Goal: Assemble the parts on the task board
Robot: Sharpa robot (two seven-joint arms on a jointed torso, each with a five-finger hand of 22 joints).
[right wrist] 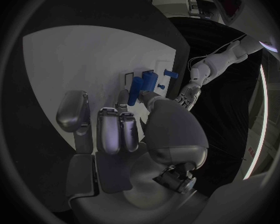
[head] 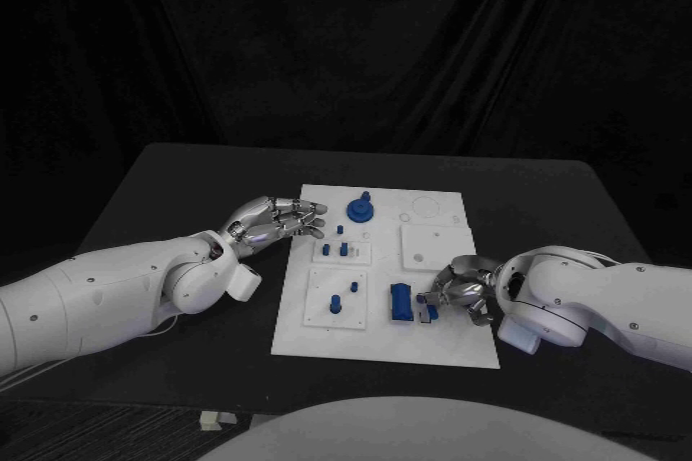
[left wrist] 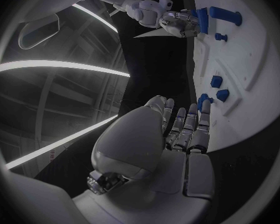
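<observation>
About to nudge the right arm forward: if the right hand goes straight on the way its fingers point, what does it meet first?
Most likely the upright blue cylinder on the task board: the right hand points toward it, fingers close. Most likely they already hold it.

Task board (head: 382, 341): matt white, apparently plastic. Parts (head: 398, 302): smooth blue plastic. Hands (head: 274, 221): glossy silver metal. Table (head: 188, 181): matt black.

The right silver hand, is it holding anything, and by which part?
Most likely yes. The right hand has its fingers closed on a blue cylinder part on the white task board; by which part of it is unclear.
</observation>
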